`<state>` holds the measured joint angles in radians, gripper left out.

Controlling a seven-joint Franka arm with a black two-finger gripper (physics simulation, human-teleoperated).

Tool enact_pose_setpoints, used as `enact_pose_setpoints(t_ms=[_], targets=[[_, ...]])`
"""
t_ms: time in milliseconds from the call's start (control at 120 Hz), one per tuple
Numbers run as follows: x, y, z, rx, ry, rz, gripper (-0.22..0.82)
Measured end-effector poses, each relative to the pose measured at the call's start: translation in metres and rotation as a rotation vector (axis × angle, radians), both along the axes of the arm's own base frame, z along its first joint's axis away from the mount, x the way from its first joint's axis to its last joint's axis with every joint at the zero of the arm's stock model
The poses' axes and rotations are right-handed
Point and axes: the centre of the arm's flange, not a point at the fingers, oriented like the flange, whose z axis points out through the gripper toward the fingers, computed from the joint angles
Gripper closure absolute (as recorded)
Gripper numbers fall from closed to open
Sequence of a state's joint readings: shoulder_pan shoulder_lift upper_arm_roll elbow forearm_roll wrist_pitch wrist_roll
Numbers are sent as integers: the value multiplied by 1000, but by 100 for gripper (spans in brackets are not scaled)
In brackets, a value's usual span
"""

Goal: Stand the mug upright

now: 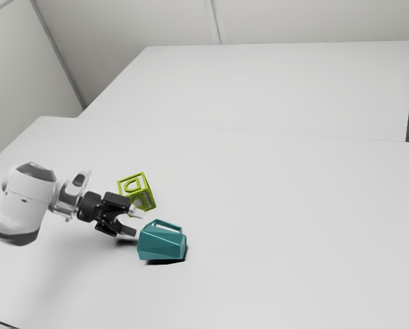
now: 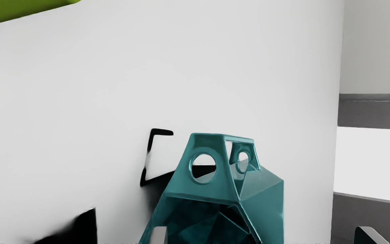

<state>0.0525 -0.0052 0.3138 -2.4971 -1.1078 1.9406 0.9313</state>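
Glossy, faceted teal mug [image 1: 162, 245] on its side, round-holed handle [image 2: 208, 142] uppermost

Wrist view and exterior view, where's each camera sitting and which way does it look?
Exterior view: high beside the arm, looking down at the table; it shows the arm and open black gripper.
Wrist view: on the arm by the gripper, looking past its two fingertips into the tipped mug's open end.
Both see the teal mug and the green block.
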Motion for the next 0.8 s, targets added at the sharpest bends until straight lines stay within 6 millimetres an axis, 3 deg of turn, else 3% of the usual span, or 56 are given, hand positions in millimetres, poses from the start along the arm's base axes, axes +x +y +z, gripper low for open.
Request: enact_pose_setpoints(t_ms=[233, 450, 667, 733, 800], targets=[[-19, -12, -2, -29, -46, -6, 0], [-15, -23, -5, -39, -70, -5, 0], [-7, -53, -6, -38, -82, -38, 1], [-5, -60, -6, -36, -85, -47, 10], [-4, -63, -6, -34, -85, -46, 26]])
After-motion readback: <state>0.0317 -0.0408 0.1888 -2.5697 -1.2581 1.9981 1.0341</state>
